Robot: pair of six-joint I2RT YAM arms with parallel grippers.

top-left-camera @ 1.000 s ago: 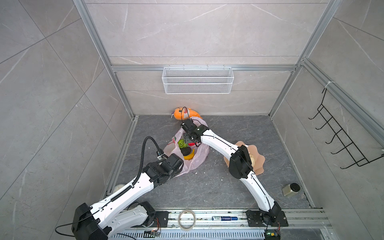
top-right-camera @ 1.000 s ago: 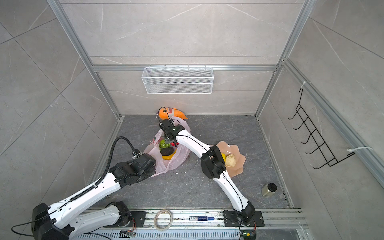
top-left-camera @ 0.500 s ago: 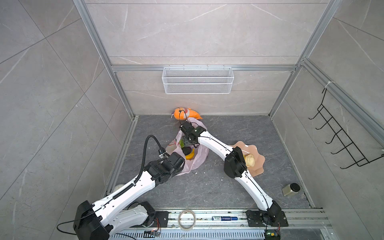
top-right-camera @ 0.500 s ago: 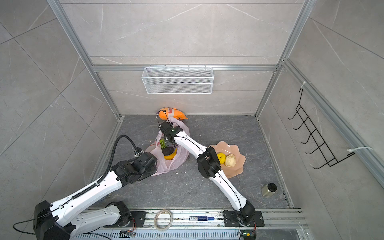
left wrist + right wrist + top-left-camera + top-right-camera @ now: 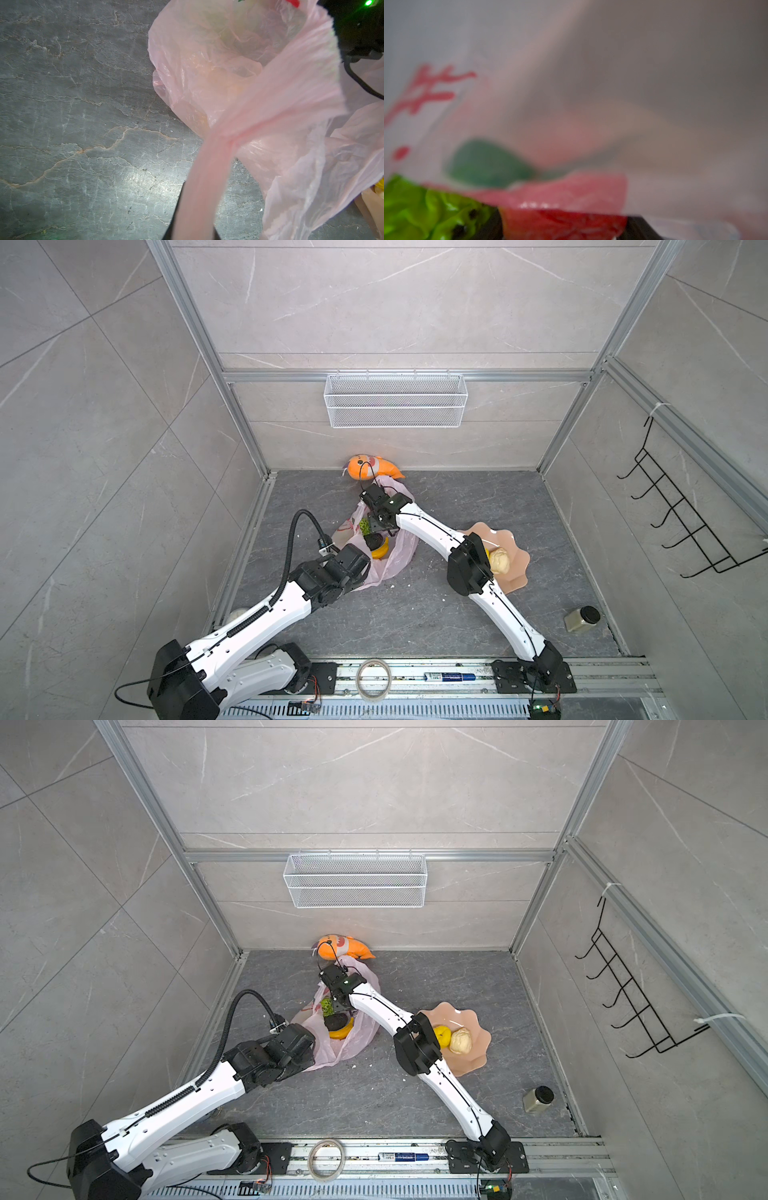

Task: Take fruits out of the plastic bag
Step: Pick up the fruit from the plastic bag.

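The pink plastic bag (image 5: 395, 560) (image 5: 357, 1044) lies open at the back left of the floor. My left gripper (image 5: 192, 234) is shut on a handle strip of the plastic bag (image 5: 228, 83), holding it taut. Inside the bag lie a yellow banana (image 5: 380, 551) (image 5: 343, 1031), a dark avocado (image 5: 374, 540) and a bumpy green fruit (image 5: 327, 1006) (image 5: 415, 212). My right gripper (image 5: 379, 526) (image 5: 563, 228) reaches into the bag mouth. A red fruit (image 5: 562, 224) fills the gap between its fingers. A yellow fruit (image 5: 442, 1036) and a beige fruit (image 5: 460, 1041) rest on the peach plate (image 5: 478, 1019).
An orange plush toy (image 5: 368, 467) lies against the back wall just behind the bag. A small jar (image 5: 582, 618) stands at the front right. A tape roll (image 5: 374, 674) and a marker (image 5: 449, 676) lie on the front rail. A wire basket (image 5: 395, 400) hangs on the back wall.
My right arm's elbow has shifted left, uncovering the fruits on the plate, and its jaws have narrowed onto the red fruit in the bag. The left arm holds still.
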